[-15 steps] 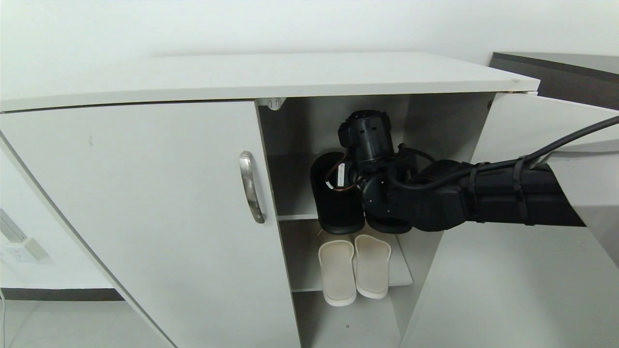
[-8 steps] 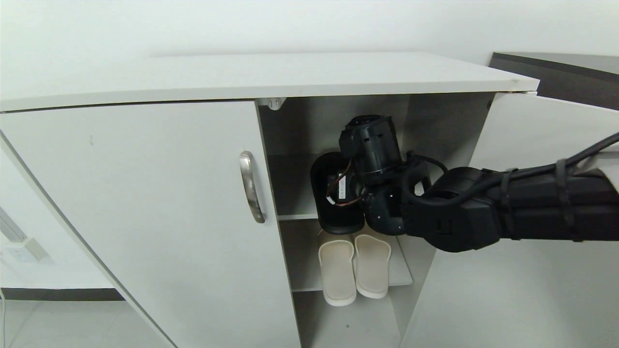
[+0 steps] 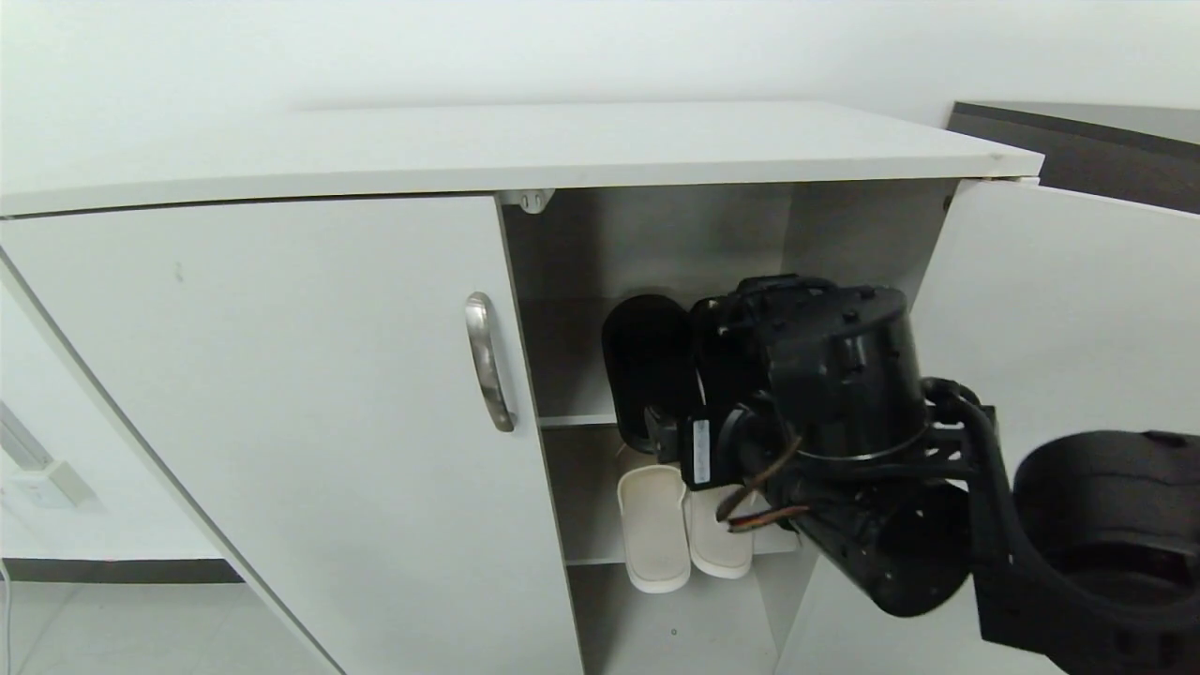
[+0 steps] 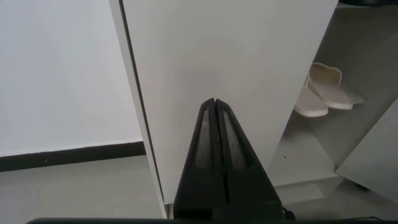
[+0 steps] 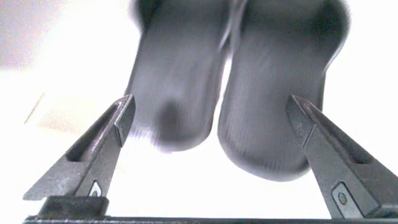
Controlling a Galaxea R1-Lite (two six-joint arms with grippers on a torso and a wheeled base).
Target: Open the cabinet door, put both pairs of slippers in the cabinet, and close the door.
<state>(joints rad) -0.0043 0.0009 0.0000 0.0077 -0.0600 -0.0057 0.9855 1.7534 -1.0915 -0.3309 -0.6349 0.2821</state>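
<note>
The white cabinet [image 3: 562,141] has its right door [image 3: 1031,309] swung open. A pair of black slippers [image 3: 647,356] lies on the upper shelf, partly hidden by my right wrist. A white pair [image 3: 656,530] lies side by side on the shelf below. My right gripper [image 5: 210,102] is open just in front of the black slippers [image 5: 236,87], its fingers wide apart and holding nothing. My left gripper [image 4: 214,106] is shut and empty, low in front of the closed left door [image 4: 230,56], with the white slippers [image 4: 326,90] off to one side.
The left door [image 3: 281,403] stays closed and has a metal handle [image 3: 487,361]. My right arm fills much of the opening's lower right. A bottom compartment [image 3: 670,628] lies under the white slippers. Pale floor [image 4: 74,193] runs beside the cabinet.
My right arm has drawn back out of the cabinet toward the camera. The black slippers stay on the upper shelf and the white pair has not moved.
</note>
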